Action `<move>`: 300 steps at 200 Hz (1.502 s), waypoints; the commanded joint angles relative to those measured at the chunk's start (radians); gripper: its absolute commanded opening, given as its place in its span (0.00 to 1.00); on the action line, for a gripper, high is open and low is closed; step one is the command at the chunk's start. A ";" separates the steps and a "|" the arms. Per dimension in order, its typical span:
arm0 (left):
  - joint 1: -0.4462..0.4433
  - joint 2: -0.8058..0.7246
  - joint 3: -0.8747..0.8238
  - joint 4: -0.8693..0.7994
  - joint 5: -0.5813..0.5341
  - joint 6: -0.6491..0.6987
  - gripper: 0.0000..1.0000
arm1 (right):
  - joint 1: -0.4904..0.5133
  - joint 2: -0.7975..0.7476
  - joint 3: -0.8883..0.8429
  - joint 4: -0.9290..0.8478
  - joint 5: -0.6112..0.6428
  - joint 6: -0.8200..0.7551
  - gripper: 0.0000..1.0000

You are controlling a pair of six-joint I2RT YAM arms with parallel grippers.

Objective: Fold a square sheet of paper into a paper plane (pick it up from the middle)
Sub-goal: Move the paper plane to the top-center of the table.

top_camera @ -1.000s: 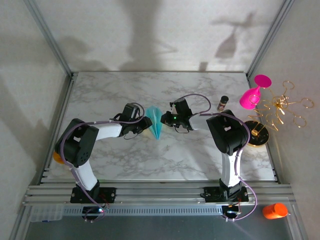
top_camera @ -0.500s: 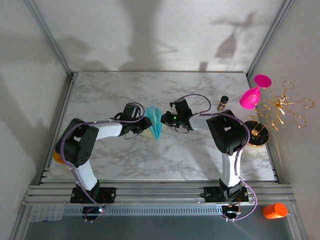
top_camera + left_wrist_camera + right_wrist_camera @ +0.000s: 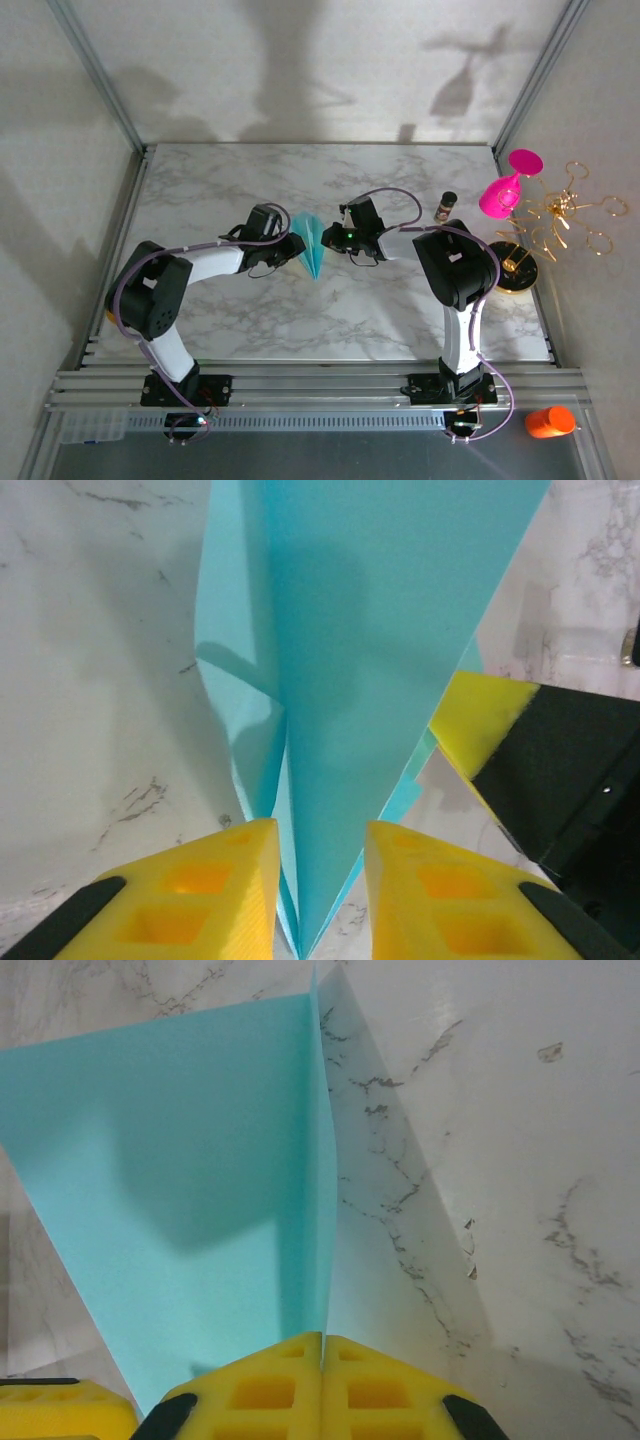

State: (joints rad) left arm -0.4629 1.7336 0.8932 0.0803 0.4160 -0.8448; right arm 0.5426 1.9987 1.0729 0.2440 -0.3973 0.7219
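Observation:
The square sheet of paper, teal-blue, is folded into a slim pointed paper plane [image 3: 313, 245] standing mid-table between both grippers, its tip toward the near edge. My left gripper [image 3: 293, 250] reaches in from the left. In the left wrist view its yellow fingers [image 3: 225, 875] stand apart on either side of the plane's layered folds [image 3: 380, 630], with marble showing beside the right finger, so the gripper [image 3: 320, 830] is open. My right gripper [image 3: 330, 240] comes from the right. In the right wrist view it [image 3: 322, 1338] is shut on an upright flap of the plane [image 3: 180, 1190].
A pink goblet [image 3: 505, 190] and a gold wire stand [image 3: 560, 215] sit at the table's right edge, a small dark bottle [image 3: 445, 206] just left of them. An orange object [image 3: 549, 421] lies by the front rail. Metal frame posts border the marble table [image 3: 250, 320].
The left arm's elbow has shifted slightly. Both grippers and the paper plane stay where they were.

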 commanded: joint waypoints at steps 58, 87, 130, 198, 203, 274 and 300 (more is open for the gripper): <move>-0.019 0.040 0.052 -0.019 -0.010 0.018 0.25 | -0.006 -0.028 -0.008 0.003 -0.011 0.002 0.07; -0.020 0.045 0.053 -0.017 -0.006 0.018 0.25 | -0.005 -0.029 -0.010 0.001 -0.011 0.003 0.07; -0.034 0.073 0.073 -0.032 -0.006 0.033 0.31 | -0.005 -0.034 -0.010 0.005 -0.018 0.003 0.07; -0.049 0.087 0.091 -0.017 0.022 0.038 0.38 | -0.005 -0.040 -0.011 0.011 -0.038 0.001 0.08; -0.051 0.090 0.093 -0.022 0.018 0.042 0.38 | -0.005 -0.040 -0.013 0.012 -0.040 0.001 0.08; -0.080 0.127 0.151 -0.111 -0.047 0.098 0.40 | -0.006 -0.058 -0.017 0.019 -0.063 0.002 0.10; -0.086 0.136 0.165 -0.133 -0.068 0.107 0.40 | -0.006 -0.059 -0.016 0.018 -0.066 0.004 0.10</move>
State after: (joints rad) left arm -0.5373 1.8492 1.0256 0.0013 0.3939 -0.7692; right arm 0.5426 1.9739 1.0729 0.2493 -0.4461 0.7219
